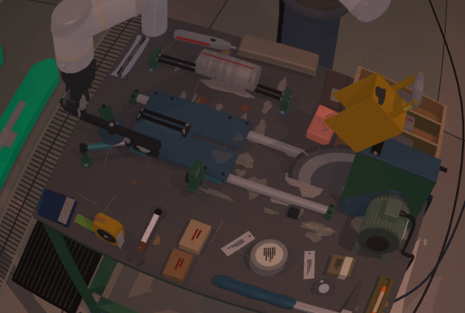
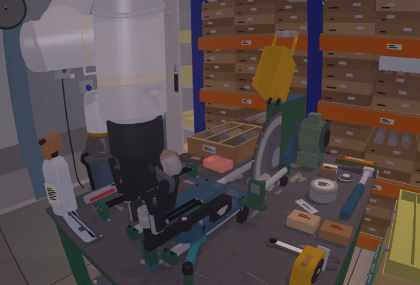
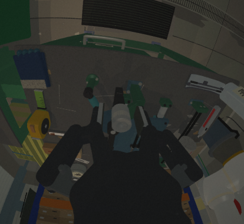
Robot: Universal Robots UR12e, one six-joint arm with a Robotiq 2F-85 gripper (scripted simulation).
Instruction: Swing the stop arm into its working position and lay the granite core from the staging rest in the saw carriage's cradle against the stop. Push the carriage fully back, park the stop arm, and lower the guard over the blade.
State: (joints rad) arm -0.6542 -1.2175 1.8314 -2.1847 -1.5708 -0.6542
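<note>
The black stop arm (image 1: 120, 132) lies across the near-left end of the blue saw carriage (image 1: 189, 132), with a pale knob (image 3: 120, 117) at its outer tip. My gripper (image 1: 74, 104) stands open straddling that knob at the table's left edge, holding nothing. The granite core (image 1: 227, 70), a pale speckled cylinder with a red line, rests on the staging rest's black rods behind the carriage. The carriage sits at the left end of its two grey rails (image 1: 277, 193). The yellow guard (image 1: 372, 110) is tilted up above the saw blade (image 2: 269, 146).
The green saw housing and motor (image 1: 386, 201) fill the table's right end. A wooden core tray (image 2: 225, 141), a pink block (image 1: 322, 124), a tape measure (image 1: 106, 227), small boxes, a tape roll (image 1: 268, 256) and a spray bottle (image 2: 57, 177) lie around the table.
</note>
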